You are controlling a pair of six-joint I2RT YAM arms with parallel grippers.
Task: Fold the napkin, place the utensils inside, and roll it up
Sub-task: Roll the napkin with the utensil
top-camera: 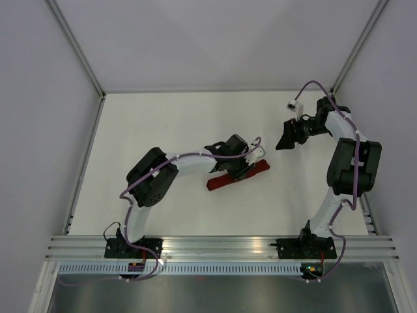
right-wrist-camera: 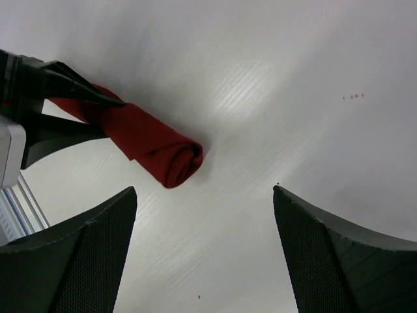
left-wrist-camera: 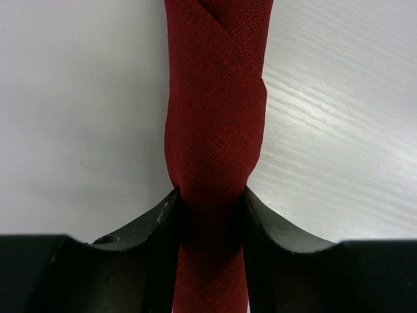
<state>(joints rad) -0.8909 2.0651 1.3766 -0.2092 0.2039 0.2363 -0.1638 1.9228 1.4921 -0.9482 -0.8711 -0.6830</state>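
Shows a dark red napkin (top-camera: 220,182) rolled into a snug tube, lying slantwise near the middle of a white table (top-camera: 163,124); shows the left gripper (top-camera: 244,171) half closed around the roll's middle, both fingers pressing the cloth; shows the right gripper (top-camera: 285,140) spread wide, holding nothing, well apart to the right; no utensil in sight, probably wrapped inside, impossible to confirm; seems nearly done, so squeeze lightly and evenly, then release straight upward to stop the outer flap springing loose; smooth, faintly grained tabletop; plain pale walls (top-camera: 215,39); metal rail (top-camera: 221,244) along the near edge.
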